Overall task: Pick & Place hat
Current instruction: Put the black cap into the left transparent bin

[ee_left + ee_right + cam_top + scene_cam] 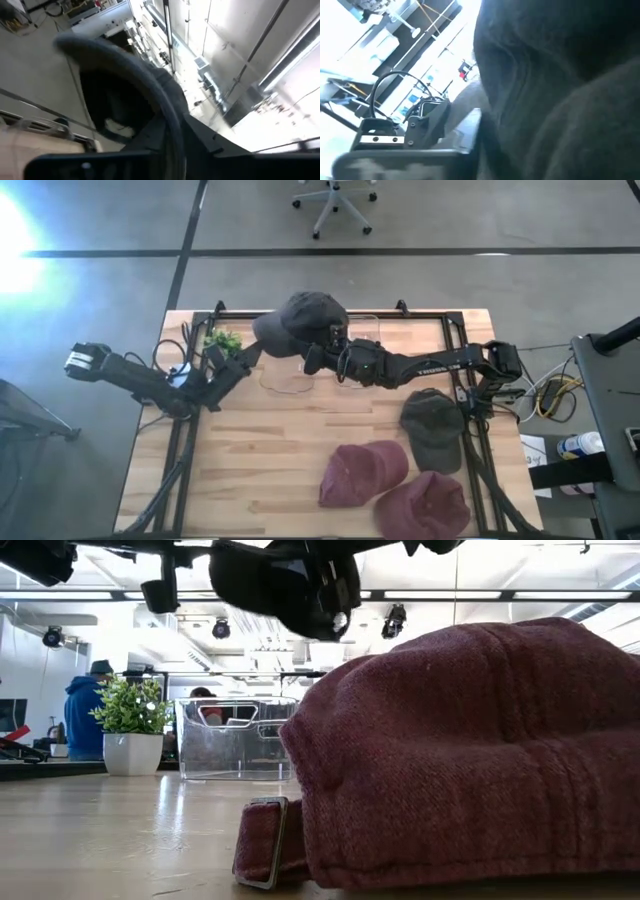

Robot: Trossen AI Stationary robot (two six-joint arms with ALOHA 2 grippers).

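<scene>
Dark cap (pixel 310 315): held aloft over clear bin (pixel 300 375), brim pinched by left gripper (pixel 246 356). Right gripper (pixel 322 352) grips its crown. Two red caps (pixel 362 473) on table (pixel 250 470).

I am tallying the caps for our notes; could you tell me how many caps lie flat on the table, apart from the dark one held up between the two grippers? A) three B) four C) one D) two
A: the high view shows a dark grey cap and two maroon caps lying on the table, while the lifted dark cap hangs between the arms.
</scene>
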